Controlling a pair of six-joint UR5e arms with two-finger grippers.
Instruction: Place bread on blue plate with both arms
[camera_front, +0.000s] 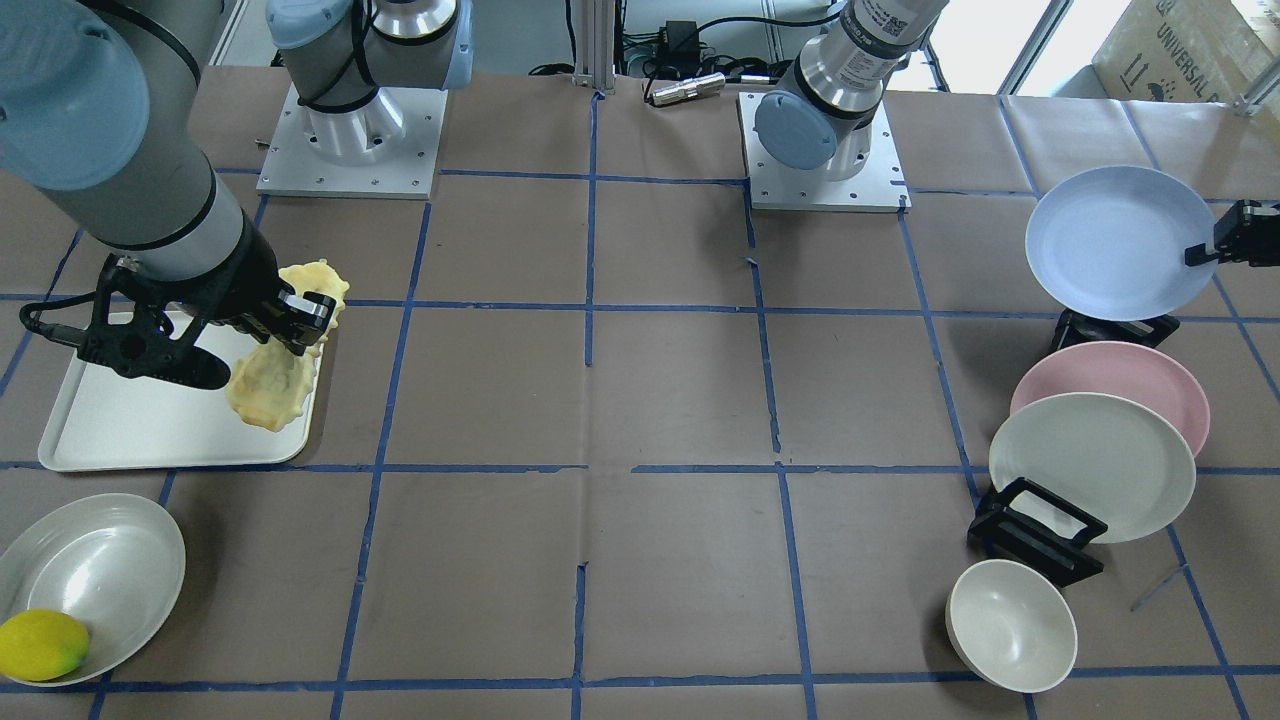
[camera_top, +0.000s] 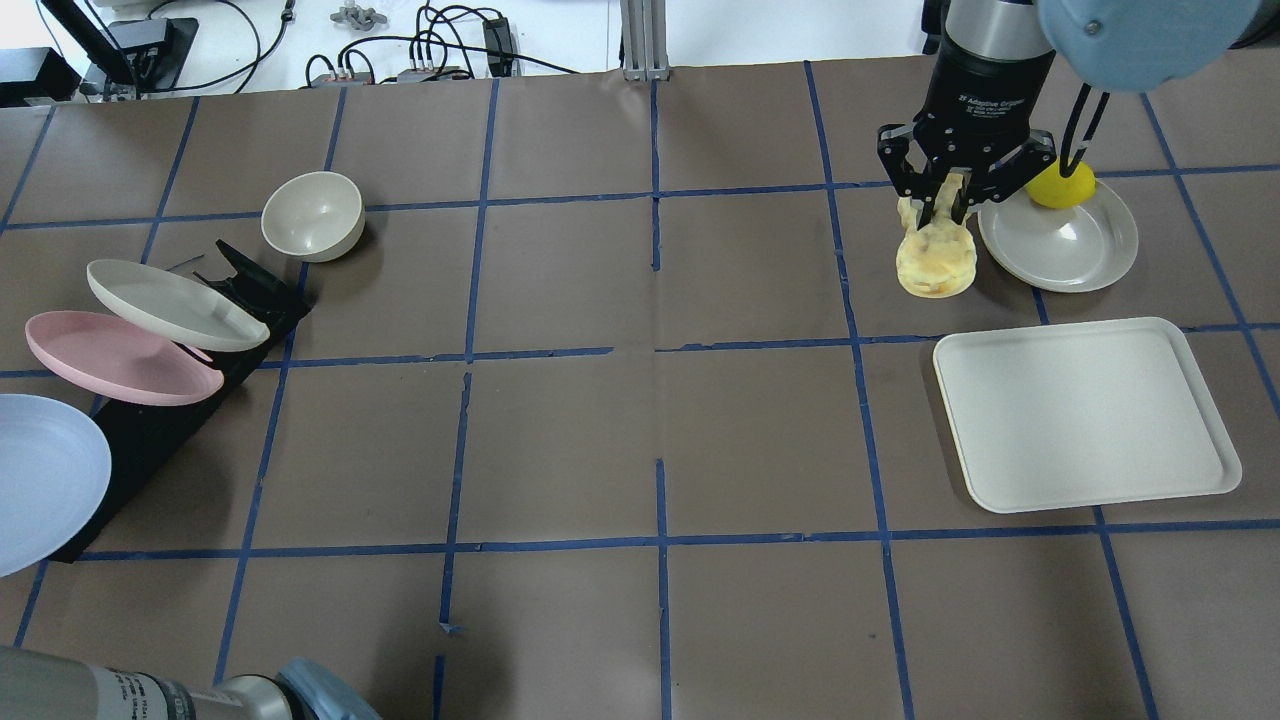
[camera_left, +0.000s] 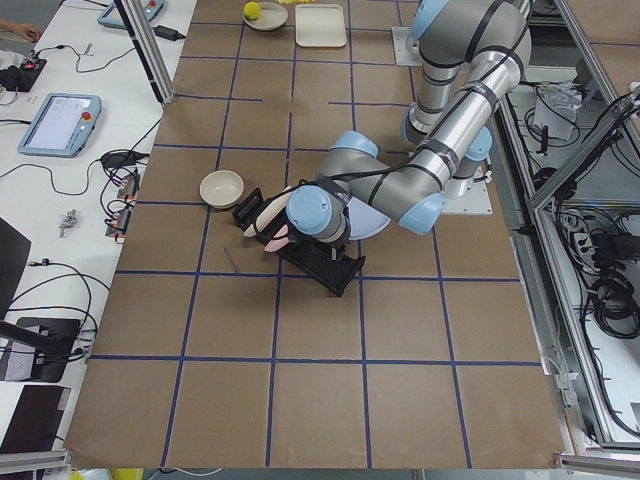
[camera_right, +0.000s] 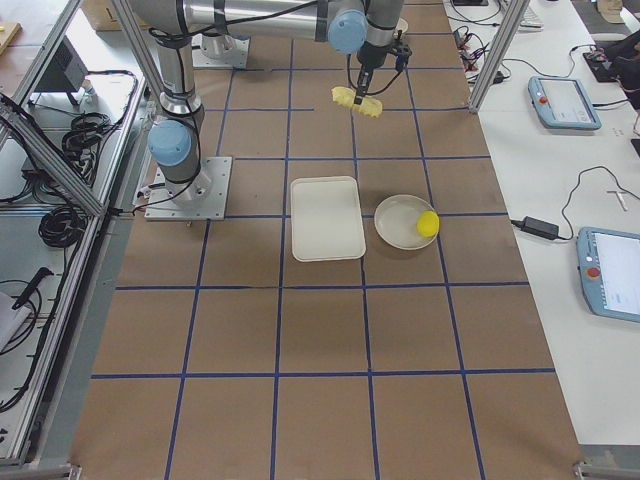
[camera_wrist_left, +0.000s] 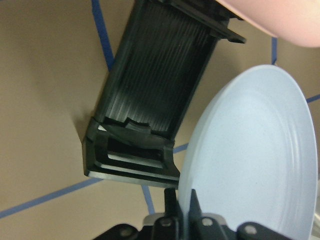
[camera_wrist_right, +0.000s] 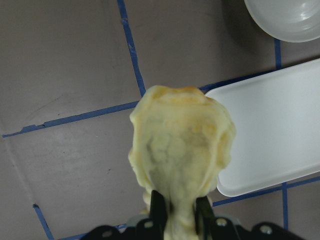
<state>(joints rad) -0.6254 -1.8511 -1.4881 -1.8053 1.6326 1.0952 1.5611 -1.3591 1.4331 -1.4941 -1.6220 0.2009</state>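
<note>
My right gripper (camera_top: 944, 206) is shut on the pale yellow bumpy bread (camera_top: 937, 255), which hangs from it above the table. In the front view the bread (camera_front: 272, 388) hangs over the white tray's corner, with the right gripper (camera_front: 304, 325) around its middle. The right wrist view shows the bread (camera_wrist_right: 180, 150) pinched between the fingers. My left gripper (camera_front: 1200, 252) is shut on the rim of the blue plate (camera_front: 1110, 240), held tilted over the end of the black rack. The left wrist view shows the plate (camera_wrist_left: 250, 165) at a slant between the fingers (camera_wrist_left: 171, 200).
A white tray (camera_top: 1085, 415) lies under the right arm. A grey dish (camera_front: 100, 570) holds a lemon (camera_front: 40, 645). The black rack (camera_front: 1035, 535) holds a pink plate (camera_front: 1130, 375) and a cream plate (camera_front: 1090, 465). A small bowl (camera_front: 1010, 625) sits beside it.
</note>
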